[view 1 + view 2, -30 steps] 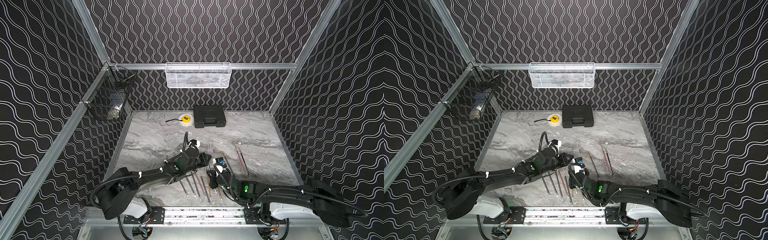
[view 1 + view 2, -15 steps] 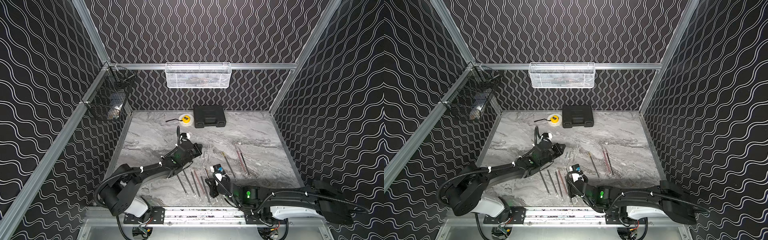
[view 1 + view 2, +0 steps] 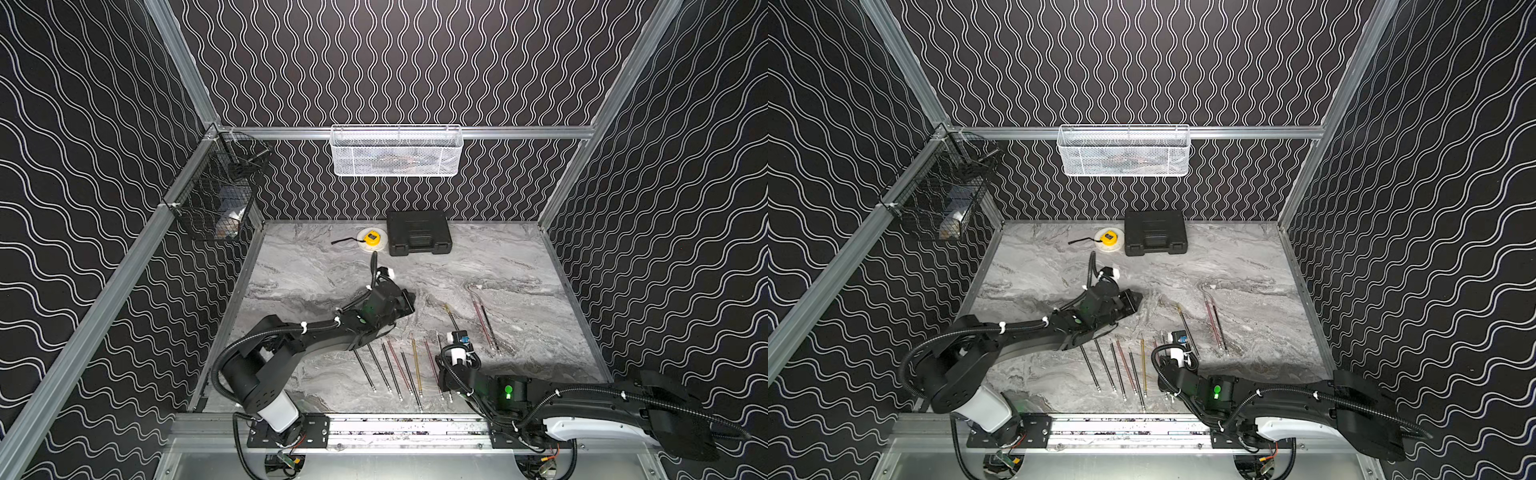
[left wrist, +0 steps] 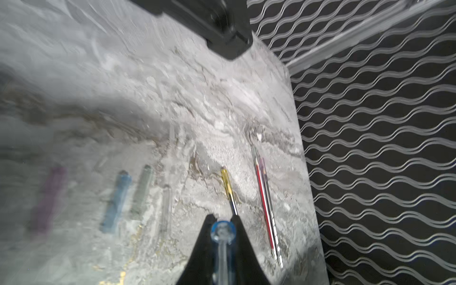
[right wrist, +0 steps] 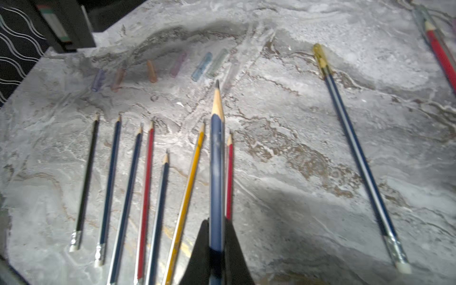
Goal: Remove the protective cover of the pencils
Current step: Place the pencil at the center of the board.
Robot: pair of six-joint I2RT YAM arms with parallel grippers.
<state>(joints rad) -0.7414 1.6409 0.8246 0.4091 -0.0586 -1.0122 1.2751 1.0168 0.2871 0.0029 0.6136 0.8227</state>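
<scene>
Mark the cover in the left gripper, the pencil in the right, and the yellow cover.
blue cover (image 4: 223, 232): left wrist view, protruding end.
held pencil (image 5: 217, 160): right wrist view, painted shaft.
yellow cover (image 5: 320, 55): right wrist view, middle.

pencils (image 3: 1126, 365) on marble table (image 3: 1246, 257)

Left gripper (image 4: 223, 222) clamped, right gripper (image 5: 216, 224) clamped, arms low

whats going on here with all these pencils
Two arms are uncapping pencils. The left gripper is shut on a translucent blue tube cap, while the right gripper is shut on a dark blue pencil with its sharpened tip bare. Seven bare pencils lie in a row on the grey marble table, loose caps beyond them. A yellow-capped pencil waits aside.
</scene>
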